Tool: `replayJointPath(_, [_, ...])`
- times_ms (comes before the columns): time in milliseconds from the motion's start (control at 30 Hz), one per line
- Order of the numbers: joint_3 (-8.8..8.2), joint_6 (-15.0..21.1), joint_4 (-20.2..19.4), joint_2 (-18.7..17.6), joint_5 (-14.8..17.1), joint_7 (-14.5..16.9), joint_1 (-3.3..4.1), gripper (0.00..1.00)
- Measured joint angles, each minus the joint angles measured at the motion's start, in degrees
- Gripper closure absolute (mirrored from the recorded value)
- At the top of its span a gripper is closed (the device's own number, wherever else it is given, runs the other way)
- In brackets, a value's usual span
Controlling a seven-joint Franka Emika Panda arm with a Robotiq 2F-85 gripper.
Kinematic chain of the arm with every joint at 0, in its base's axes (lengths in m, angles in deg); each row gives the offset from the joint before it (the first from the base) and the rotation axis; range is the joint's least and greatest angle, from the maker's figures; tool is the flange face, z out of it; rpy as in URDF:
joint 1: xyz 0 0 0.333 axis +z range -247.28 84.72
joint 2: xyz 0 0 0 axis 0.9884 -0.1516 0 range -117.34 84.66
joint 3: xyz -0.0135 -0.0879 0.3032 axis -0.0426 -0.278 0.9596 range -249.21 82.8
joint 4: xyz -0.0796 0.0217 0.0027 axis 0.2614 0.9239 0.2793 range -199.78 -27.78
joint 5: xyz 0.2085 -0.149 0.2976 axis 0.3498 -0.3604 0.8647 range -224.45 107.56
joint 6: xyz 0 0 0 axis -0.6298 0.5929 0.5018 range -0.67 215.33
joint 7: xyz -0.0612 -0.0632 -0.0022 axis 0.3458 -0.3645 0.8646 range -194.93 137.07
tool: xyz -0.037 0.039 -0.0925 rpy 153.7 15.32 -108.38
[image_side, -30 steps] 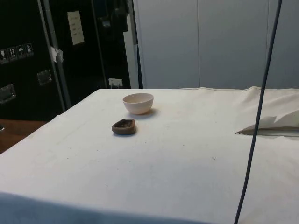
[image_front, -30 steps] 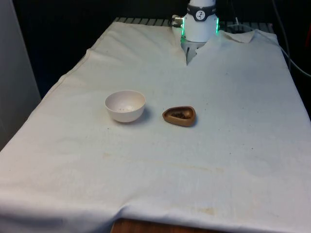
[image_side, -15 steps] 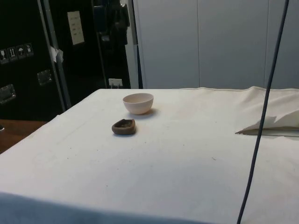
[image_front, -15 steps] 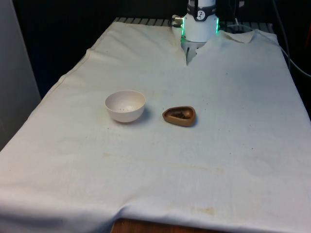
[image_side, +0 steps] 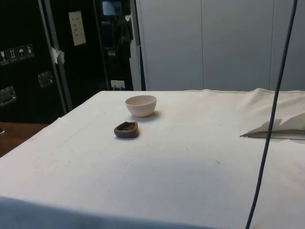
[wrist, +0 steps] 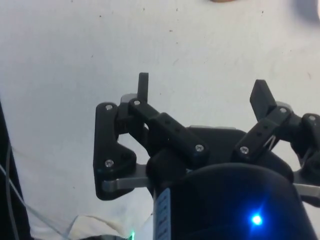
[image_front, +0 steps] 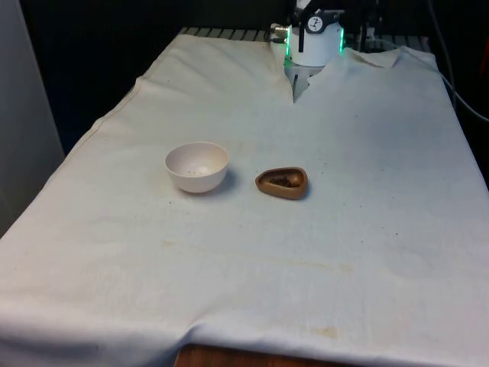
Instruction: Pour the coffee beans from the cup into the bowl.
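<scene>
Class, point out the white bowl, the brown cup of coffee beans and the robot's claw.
white bowl [image_front: 197, 167], front view, on its inside wall.
brown cup [image_front: 282, 183], front view, on its beans and rim.
claw [wrist: 202, 92], wrist view, midway between its fingertips.

The front view looks down the desk [image_front: 367, 229] lengthwise from its near end. The side view looks across it, low and closer. Both share the bowl [image_front: 197, 167] and cup [image_front: 282, 183]. The wrist view looks down over the claw [wrist: 202, 92] onto cloth.

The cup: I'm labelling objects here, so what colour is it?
Brown, with dark coffee beans inside; the cup shows best in the front view.
</scene>
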Motion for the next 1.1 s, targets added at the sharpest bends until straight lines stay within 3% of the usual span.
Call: replayJointPath(1100, [0.06, 12.4, -4.2, -9.1, 1.8, 2.7, 0.0, 0.0])
